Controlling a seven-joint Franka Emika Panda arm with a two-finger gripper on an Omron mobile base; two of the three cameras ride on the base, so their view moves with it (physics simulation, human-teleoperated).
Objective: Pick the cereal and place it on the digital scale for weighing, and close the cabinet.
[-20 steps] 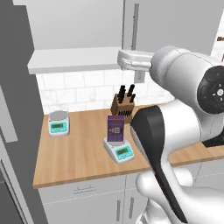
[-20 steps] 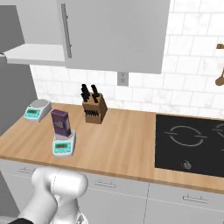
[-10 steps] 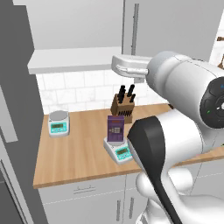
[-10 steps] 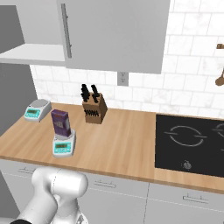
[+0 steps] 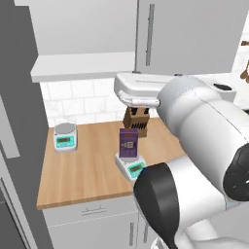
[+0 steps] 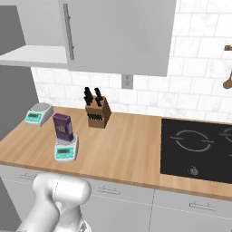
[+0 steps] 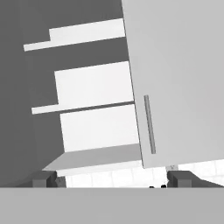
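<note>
Cereal box (image 5: 128,142) stands upright on the near scale (image 5: 132,167), the one set askew to the counter edge; that half of the job looks done. My pincer (image 7: 111,183) is spread wide and holds nothing, its two tips far apart at the bottom of the hand view, aimed up at the wall cabinet (image 6: 113,31). Change over the last second: my arm has swung left and closer across the left base view, the white forearm now hanging over the knife block (image 6: 97,113) behind the cereal box, while the box and both scales have stayed put. I read that as the turn toward the cabinet: the remaining step is shutting it. The left half is open, with white shelves (image 7: 94,85) bare to view; the right door (image 7: 175,78) with its long bar handle (image 7: 149,124) is closed. A dark grey panel stands at the far left of the opening; it may be the open door edge-on, though I cannot tell for sure. Outward from the cereal box: the twin scale (image 5: 65,137) sits well to its left near the tiled wall (image 6: 190,90), the knife block just behind it, a black cooktop (image 6: 197,149) well off to the right. Wooden counter (image 6: 122,149), white drawers (image 6: 122,201) below.
</note>
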